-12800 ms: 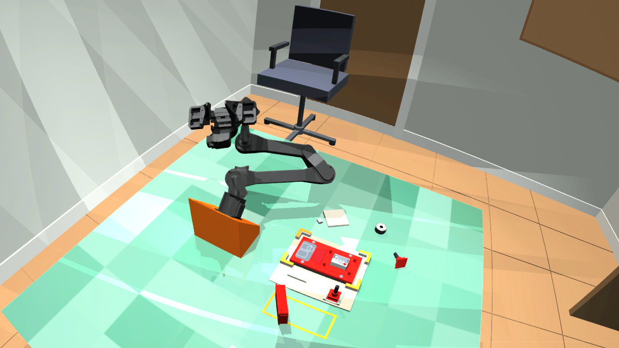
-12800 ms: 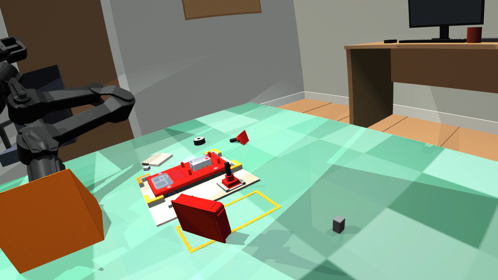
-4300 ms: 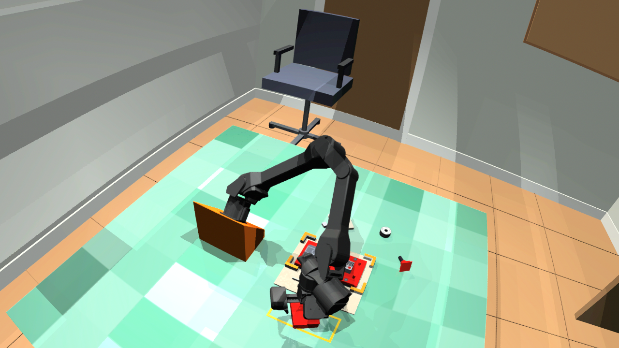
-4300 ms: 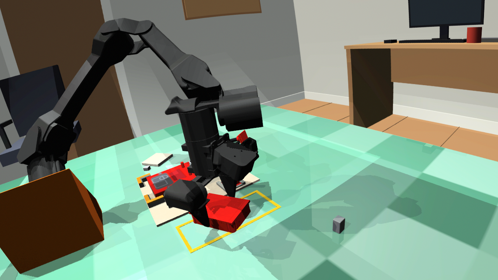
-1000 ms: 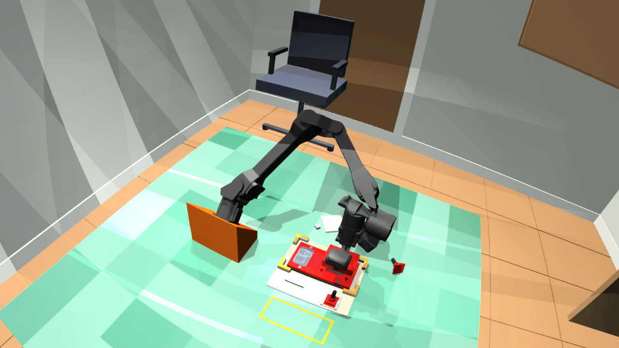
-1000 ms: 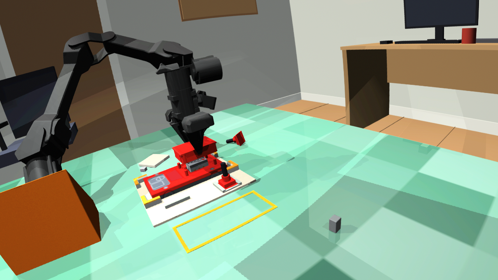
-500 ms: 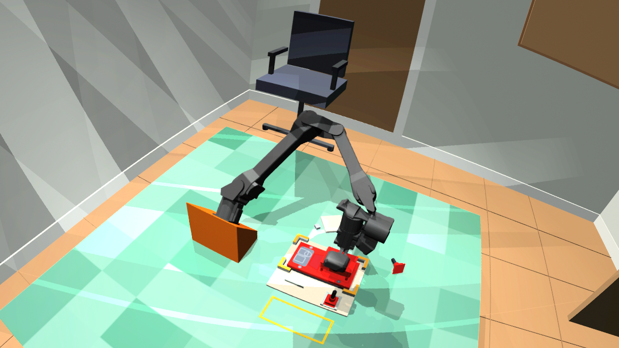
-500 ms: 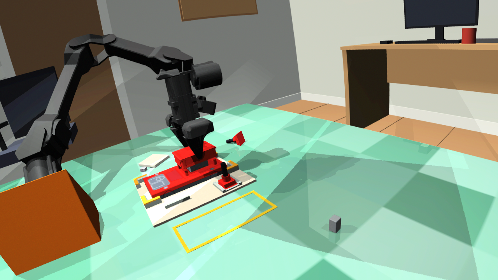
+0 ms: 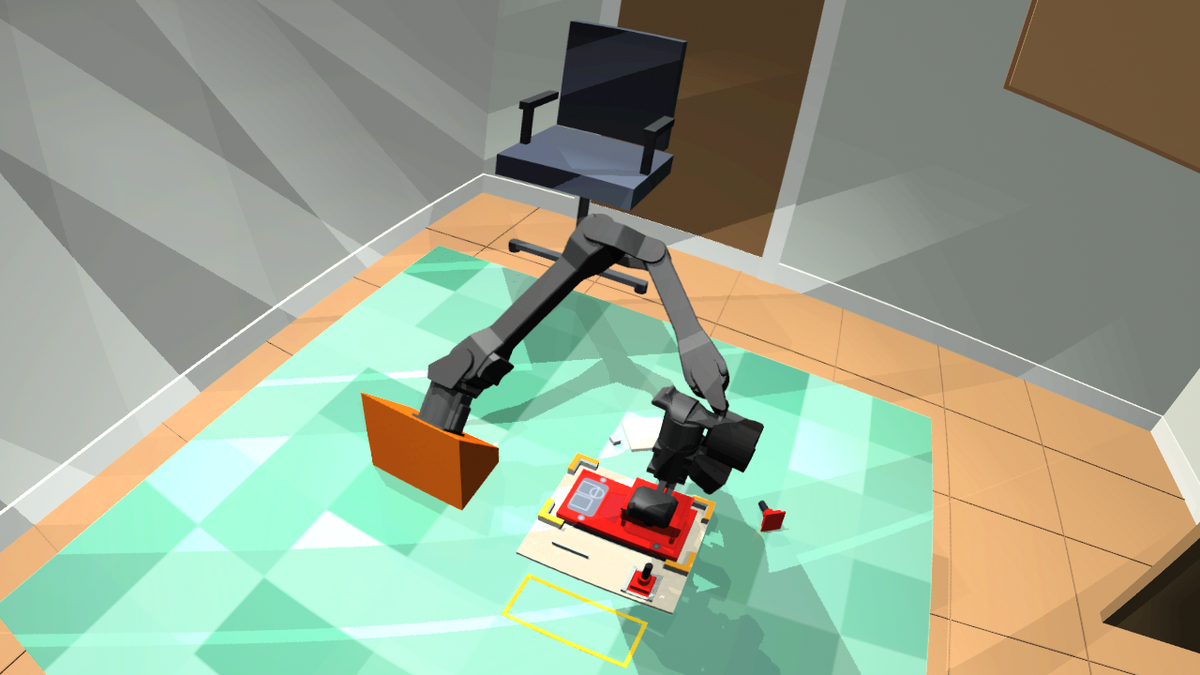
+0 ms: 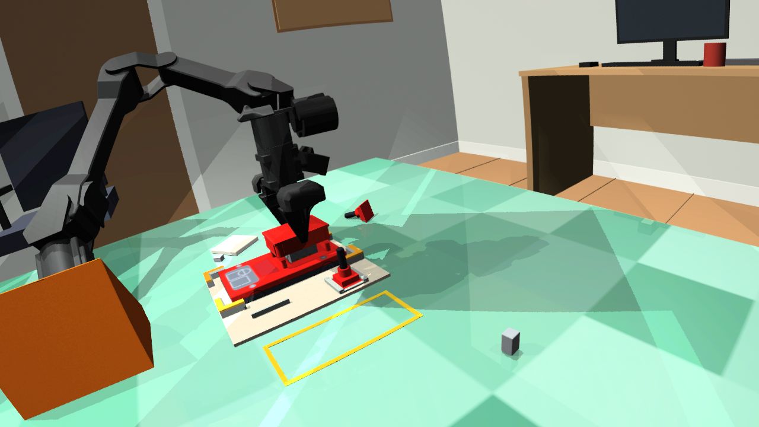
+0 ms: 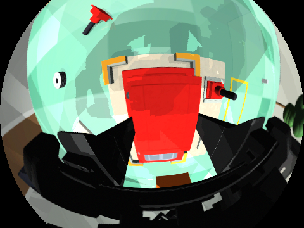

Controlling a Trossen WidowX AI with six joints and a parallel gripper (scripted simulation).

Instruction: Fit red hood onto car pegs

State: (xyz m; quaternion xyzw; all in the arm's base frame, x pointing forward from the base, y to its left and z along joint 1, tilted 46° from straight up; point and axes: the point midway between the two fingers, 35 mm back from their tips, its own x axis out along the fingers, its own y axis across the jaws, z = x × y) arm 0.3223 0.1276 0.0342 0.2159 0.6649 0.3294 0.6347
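Note:
My gripper [image 9: 652,508] [image 10: 297,233] [image 11: 164,118] is shut on the red hood [image 10: 317,233] [image 11: 164,101], with one finger on each long side. The hood is roof up, low over the red chassis [image 9: 606,520] [image 10: 268,269] in its jig. In the exterior view a gap shows below the hood. The lower part of the grey engine block [image 10: 302,254] shows in that gap. Red posts stand under the near corners, but whether pegs have entered the holes cannot be told. The far corners are hidden. In the wrist view the hood covers most of the deck.
A black-handled red part [image 9: 642,578] [image 10: 344,273] [image 11: 218,91] stands upright on the jig board [image 9: 545,541] [image 10: 238,329] near the hood. A similar part [image 9: 772,518] [image 10: 364,212] [image 11: 97,16] lies beyond the jig. A wheel [image 11: 59,80] and white plate [image 10: 234,244] lie beside it.

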